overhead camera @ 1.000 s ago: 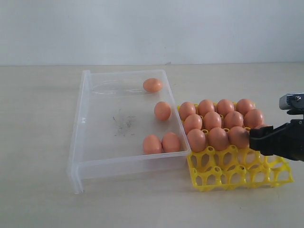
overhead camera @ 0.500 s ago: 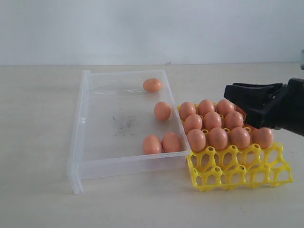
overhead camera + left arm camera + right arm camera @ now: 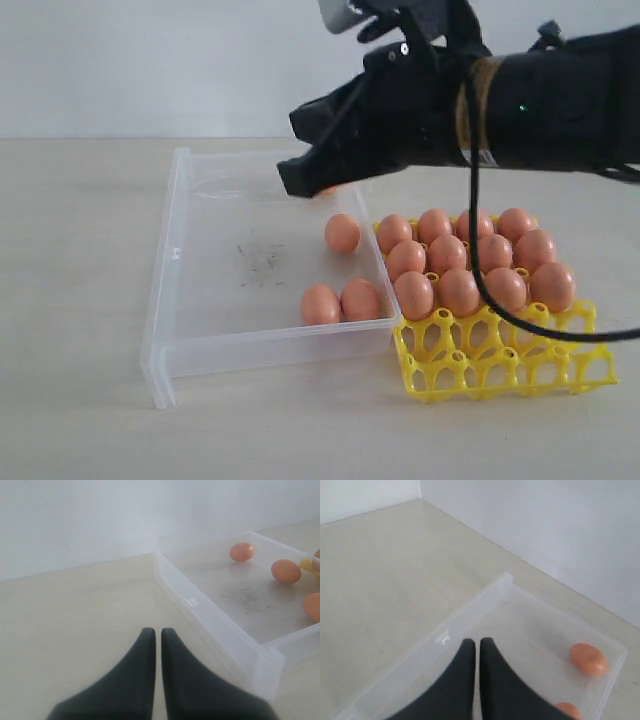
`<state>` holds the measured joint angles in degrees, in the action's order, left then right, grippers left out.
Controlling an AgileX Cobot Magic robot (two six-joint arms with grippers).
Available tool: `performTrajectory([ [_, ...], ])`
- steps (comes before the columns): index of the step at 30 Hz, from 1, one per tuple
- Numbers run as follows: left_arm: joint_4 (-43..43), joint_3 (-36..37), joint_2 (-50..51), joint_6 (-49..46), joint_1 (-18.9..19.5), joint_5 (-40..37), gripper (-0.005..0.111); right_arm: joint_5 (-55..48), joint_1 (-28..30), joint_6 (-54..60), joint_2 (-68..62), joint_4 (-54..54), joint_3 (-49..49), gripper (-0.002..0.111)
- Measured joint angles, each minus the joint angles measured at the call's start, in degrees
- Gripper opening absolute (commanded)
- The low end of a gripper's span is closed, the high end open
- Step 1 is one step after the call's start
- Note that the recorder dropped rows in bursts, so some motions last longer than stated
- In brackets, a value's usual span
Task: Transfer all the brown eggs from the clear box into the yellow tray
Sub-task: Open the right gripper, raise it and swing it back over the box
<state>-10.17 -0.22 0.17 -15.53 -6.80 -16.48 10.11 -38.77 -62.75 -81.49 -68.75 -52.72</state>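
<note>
Right gripper [image 3: 292, 183] above box [image 3: 165, 290], jaws pinched together, empty. Left gripper [image 3: 158, 631] likewise, outside box. Eggs [image 3: 342, 233] wait in box; tray [image 3: 500, 372] front row vacant. My worry: descending closed knocks an egg rolling, cracks it.

Right arm [image 3: 545, 95]: enters from 3 o'clock, stretched toward 9 o'clock, held high.
Right gripper [image 3: 477, 641]: jaws pressed together, gripping nothing.
Left gripper [image 3: 155, 630]: jaws together, only a slit between, empty.
</note>
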Motion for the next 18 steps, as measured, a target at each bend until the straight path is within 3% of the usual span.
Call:
performTrajectory([
  [7, 0.0, 0.0, 0.0, 0.0, 0.0, 0.0, 0.004, -5.5, -1.8, -1.2, -15.8, -2.5, -8.4, 0.0],
  [10, 0.0, 0.0, 0.0, 0.0, 0.0, 0.0, 0.004, -4.6, -1.8, 6.3, -19.6, -6.8, -8.9, 0.0],
  [13, 0.0, 0.0, 0.0, 0.0, 0.0, 0.0, 0.004, -4.4, -1.8, 20.7, -21.6, -8.9, -9.0, 0.0],
  [18, 0.0, 0.0, 0.0, 0.0, 0.0, 0.0, 0.004, -5.4, -1.8, 26.5, -22.1, -9.3, -11.0, 0.0],
])
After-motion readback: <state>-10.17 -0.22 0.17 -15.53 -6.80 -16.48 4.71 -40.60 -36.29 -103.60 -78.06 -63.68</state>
